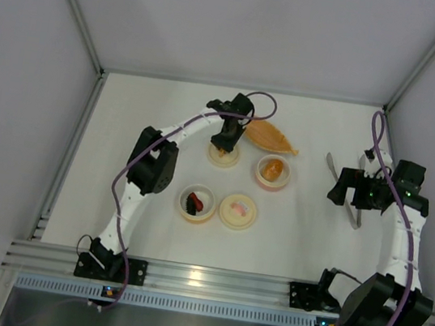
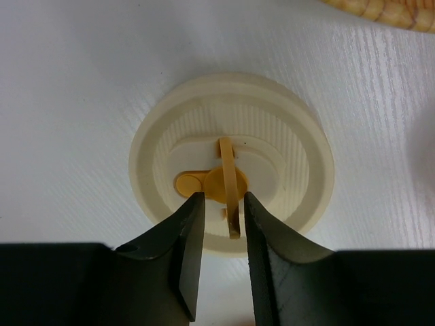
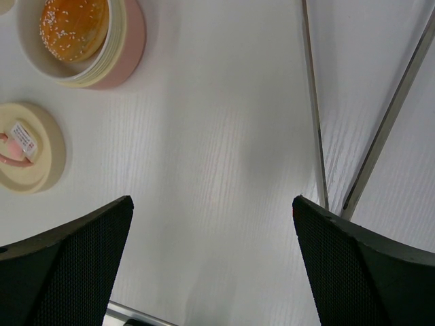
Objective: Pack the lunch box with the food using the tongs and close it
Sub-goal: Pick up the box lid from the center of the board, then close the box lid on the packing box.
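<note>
The tongs (image 1: pixel 354 216) lie flat on the right side of the white desk (image 1: pixel 297 232), directly under the right gripper (image 1: pixel 346 187). In the right wrist view their two thin arms (image 3: pixel 313 102) run away from a joint just beside the right-hand finger (image 3: pixel 353 265). The jaws stand wide apart above them, with nothing between the fingers but the desk. Well to the left, the orange-brown lump (image 1: pixel 274 168) sits in a pink-based bowl (image 1: pixel 270 186) mid-desk. The black ridged piece (image 1: pixel 190 204) and the dark red piece (image 1: pixel 199 200) share a nearer bowl (image 1: pixel 193 218), just left of a cream lid with a pink motif (image 1: pixel 238 212). Farther back, the left gripper (image 2: pixel 224 204) hangs over a second cream lid (image 2: pixel 292 136). Its jaws are narrow and straddle the lid's thin upright yellow handle (image 2: pixel 230 170), with a sliver of gap on each side. The orange boat-shaped dish (image 1: pixel 270 136) lies just right of that lid.
</note>
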`<state>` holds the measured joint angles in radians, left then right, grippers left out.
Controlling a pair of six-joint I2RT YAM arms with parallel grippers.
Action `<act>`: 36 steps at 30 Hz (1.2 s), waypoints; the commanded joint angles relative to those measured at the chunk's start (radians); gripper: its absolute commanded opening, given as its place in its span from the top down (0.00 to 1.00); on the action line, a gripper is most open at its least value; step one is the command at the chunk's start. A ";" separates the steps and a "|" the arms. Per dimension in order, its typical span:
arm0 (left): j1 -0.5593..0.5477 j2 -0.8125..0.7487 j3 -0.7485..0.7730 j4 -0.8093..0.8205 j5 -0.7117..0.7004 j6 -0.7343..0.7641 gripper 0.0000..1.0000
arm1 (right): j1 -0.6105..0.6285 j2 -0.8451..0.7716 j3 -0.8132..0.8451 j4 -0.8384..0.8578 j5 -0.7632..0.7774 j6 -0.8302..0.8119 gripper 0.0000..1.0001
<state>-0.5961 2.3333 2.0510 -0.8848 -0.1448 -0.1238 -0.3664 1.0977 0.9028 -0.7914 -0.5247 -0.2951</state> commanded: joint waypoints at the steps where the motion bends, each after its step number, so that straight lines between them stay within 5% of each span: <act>1: 0.007 0.020 0.046 -0.016 0.010 0.010 0.66 | 0.017 0.002 0.015 0.034 -0.021 -0.016 0.01; 6: 0.007 0.024 0.051 -0.017 0.014 0.013 0.73 | 0.017 0.002 0.019 0.032 -0.018 -0.015 0.01; 11: 0.010 -0.003 0.049 -0.040 -0.003 0.006 1.00 | 0.017 -0.004 0.027 0.023 -0.021 -0.007 0.01; 15: 0.024 -0.092 0.005 -0.094 -0.002 -0.016 1.00 | 0.015 -0.030 0.035 0.001 -0.027 -0.003 0.01; 25: 0.067 -0.656 -0.370 -0.190 -0.039 0.000 1.00 | 0.015 -0.088 0.048 -0.037 -0.023 0.002 0.01; 36: 0.071 -0.851 -0.564 -0.264 0.004 -0.148 1.00 | 0.017 -0.076 0.051 -0.031 -0.006 0.016 0.01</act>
<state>-0.5205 1.4895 1.5459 -1.0985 -0.1619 -0.2165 -0.3664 1.0279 0.9127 -0.8158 -0.5247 -0.2852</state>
